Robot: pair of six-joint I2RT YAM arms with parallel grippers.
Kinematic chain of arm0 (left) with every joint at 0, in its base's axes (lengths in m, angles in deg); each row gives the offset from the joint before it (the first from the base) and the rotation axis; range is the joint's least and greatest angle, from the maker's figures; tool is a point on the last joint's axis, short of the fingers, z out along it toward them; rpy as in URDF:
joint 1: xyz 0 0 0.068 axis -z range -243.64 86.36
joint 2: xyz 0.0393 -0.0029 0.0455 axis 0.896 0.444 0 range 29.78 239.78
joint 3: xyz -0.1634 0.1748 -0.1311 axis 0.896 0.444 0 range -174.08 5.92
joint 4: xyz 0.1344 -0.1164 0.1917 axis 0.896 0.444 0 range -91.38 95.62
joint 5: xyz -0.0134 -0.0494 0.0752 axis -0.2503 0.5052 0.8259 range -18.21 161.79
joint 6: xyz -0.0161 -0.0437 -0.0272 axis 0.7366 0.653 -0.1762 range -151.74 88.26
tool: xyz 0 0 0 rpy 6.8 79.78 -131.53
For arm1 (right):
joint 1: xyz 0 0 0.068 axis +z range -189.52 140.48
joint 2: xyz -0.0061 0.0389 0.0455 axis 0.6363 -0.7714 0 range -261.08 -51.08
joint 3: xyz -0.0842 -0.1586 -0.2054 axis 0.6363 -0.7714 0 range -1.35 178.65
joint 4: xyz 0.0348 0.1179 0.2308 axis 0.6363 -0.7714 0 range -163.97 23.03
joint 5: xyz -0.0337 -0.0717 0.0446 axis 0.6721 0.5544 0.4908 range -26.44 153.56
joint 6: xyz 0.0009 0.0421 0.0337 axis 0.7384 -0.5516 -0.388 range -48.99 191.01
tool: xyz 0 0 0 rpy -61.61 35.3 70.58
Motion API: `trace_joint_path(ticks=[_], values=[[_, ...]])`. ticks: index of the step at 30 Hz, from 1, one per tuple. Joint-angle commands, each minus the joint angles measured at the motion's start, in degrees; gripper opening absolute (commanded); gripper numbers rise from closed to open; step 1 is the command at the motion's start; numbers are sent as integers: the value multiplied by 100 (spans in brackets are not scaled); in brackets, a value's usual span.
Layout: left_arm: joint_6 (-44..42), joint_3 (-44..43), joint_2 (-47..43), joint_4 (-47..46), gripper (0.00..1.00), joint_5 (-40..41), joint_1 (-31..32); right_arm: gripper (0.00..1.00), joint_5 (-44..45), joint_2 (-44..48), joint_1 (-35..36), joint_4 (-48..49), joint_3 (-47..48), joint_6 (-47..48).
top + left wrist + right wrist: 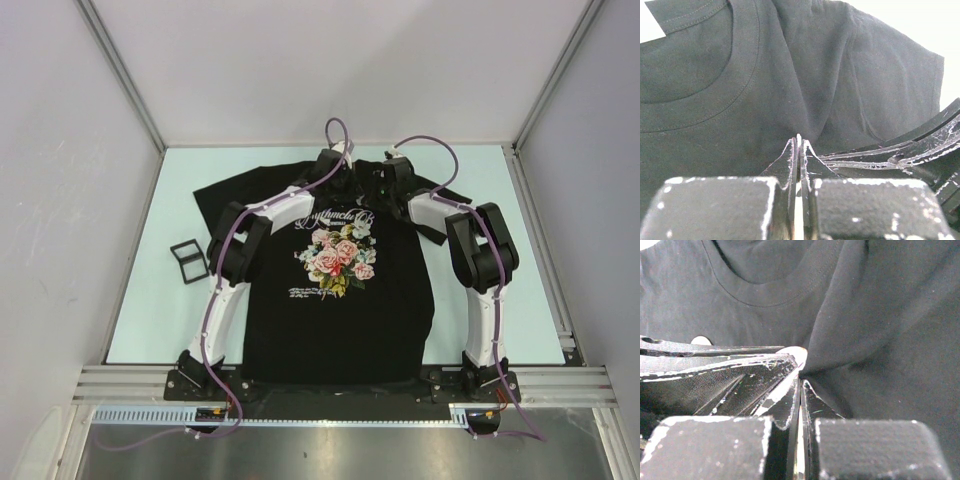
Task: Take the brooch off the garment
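The garment (pixel 340 320), a black T-shirt with a rose print, lies flat on the table with its collar at the far side. Both grippers meet just right of the collar. My left gripper (pixel 799 140) is shut, and a small white piece pokes out between its tips. From the right wrist the same white, rounded piece, apparently the brooch (pixel 798 354), sits at the left gripper's fingertips (pixel 782 362). My right gripper (pixel 801 382) is shut right beside it, and the cloth (pixel 890 315) puckers into folds that run to its tips. The right fingers (pixel 900 150) cross the left wrist view.
A black rectangular frame (pixel 187 260) lies on the pale green table (pixel 500 300) left of the shirt's sleeve. Grey walls close the table in on the left, right and far sides. Cables loop above both wrists.
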Motion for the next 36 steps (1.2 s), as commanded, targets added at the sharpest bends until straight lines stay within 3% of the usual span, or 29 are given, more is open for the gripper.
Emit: trace_joint_path(ticks=[1,12,32,36], values=[[141,66,-224,-346,0,-528,5,0,-151,-86,23,483,132,-44],[44,76,-137,-144,0,-651,31,0,-677,-130,-90,1230,202,27],[-554,-865,347,1034,0,-1170,295,0,-1917,-359,-99,2329,413,1],[-562,-725,295,973,0,-1100,357,0,-1699,-394,-91,2110,580,149]])
